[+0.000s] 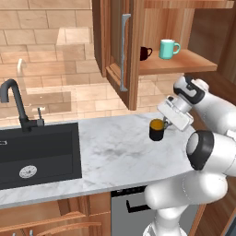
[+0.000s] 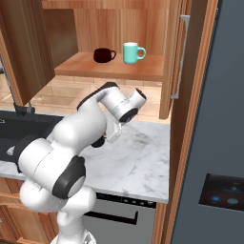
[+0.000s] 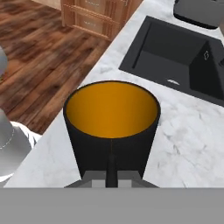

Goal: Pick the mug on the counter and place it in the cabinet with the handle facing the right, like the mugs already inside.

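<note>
Black mug (image 1: 157, 131) clamped by end effector (image 1: 167, 123), teal mug (image 1: 168, 48) on cabinet (image 1: 184, 64) shelf

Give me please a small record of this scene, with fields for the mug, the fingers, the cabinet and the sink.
mug: black mug with orange inside, upright on the marble counter
fingers: gripper shut on the mug's handle side
cabinet: door open; dark mug and teal mug on shelf, handles to the right
sink: black sink, left of the mug

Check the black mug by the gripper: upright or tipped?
Upright. The mug stands on the counter, and in the hand view its round rim faces up, showing the orange inside.
</note>
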Tool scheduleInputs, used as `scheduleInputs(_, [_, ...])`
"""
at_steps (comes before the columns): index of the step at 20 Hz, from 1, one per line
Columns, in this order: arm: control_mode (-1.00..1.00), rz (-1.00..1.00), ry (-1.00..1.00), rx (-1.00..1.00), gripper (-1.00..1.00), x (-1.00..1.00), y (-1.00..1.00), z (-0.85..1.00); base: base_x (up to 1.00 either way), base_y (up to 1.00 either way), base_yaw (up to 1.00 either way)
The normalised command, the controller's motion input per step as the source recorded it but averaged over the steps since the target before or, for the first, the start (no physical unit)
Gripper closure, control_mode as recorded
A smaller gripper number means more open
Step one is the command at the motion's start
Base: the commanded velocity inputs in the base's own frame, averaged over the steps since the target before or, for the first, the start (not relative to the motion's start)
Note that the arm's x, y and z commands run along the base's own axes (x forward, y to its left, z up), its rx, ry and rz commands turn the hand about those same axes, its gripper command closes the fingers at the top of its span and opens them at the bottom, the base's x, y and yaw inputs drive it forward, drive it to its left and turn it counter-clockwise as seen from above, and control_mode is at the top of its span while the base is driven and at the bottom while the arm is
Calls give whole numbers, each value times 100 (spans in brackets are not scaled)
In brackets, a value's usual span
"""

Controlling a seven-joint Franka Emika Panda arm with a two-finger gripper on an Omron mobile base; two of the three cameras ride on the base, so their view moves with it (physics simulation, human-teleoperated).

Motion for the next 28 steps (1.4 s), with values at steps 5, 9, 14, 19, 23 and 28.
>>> scheduleInputs(5, [-100,13,-3,0,100,-18,14,30,0,0,0])
scheduleInputs(9, [-100,12,-1,0,100,-11,10,34,0,0,0])
scheduleInputs(14, [-100,11,0,3,100,-5,6,35,0,0,0])
scheduleInputs(19, [-100,5,0,7,100,-2,0,27,0,0,0])
scheduleInputs(23, [-100,2,1,9,100,-3,2,28,0,0,0])
scheduleInputs(28, [-100,0,0,9,100,-8,8,21,0,0,0])
